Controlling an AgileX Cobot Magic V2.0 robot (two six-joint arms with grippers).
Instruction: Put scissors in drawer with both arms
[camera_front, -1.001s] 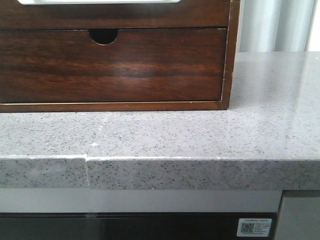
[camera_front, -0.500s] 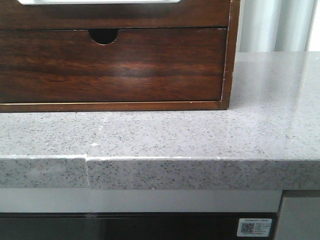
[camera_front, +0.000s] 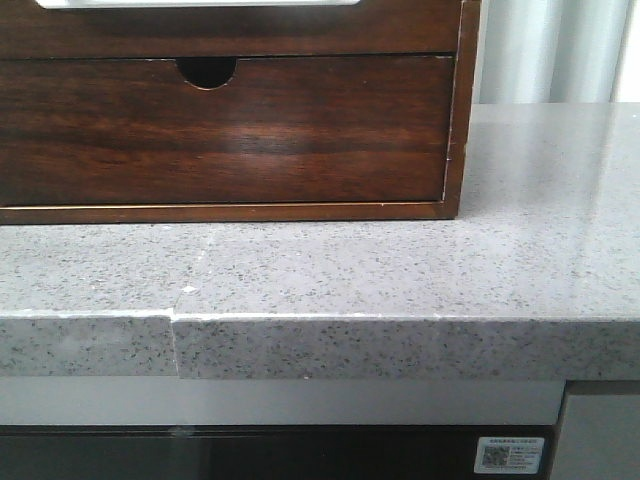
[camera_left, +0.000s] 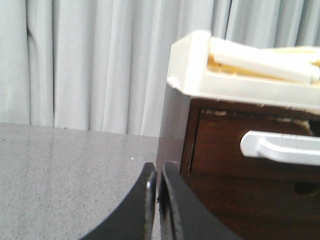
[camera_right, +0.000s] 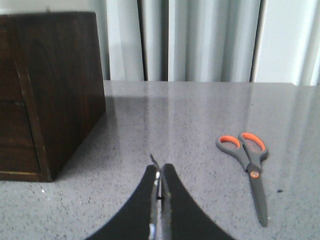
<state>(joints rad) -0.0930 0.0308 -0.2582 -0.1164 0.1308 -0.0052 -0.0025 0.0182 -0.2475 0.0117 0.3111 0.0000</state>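
Our right gripper (camera_right: 159, 182) has its fingers pressed together on nothing, and the scissors (camera_right: 247, 167) lie flat on the countertop (camera_right: 165, 125) ahead of it and off to one side, well apart, so the pickup is not yet begun. Our left gripper (camera_left: 159, 187) is likewise closed and empty, sitting just beside the cabinet (camera_left: 172, 130); the drawer (camera_left: 250, 155) with its white handle (camera_left: 280, 147) lies past it, seemingly shut. Compared with the earlier front views, nothing has shifted.

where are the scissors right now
Only the right wrist view shows the scissors: flat on the grey counter, apart from the wooden cabinet, untouched by the right gripper.
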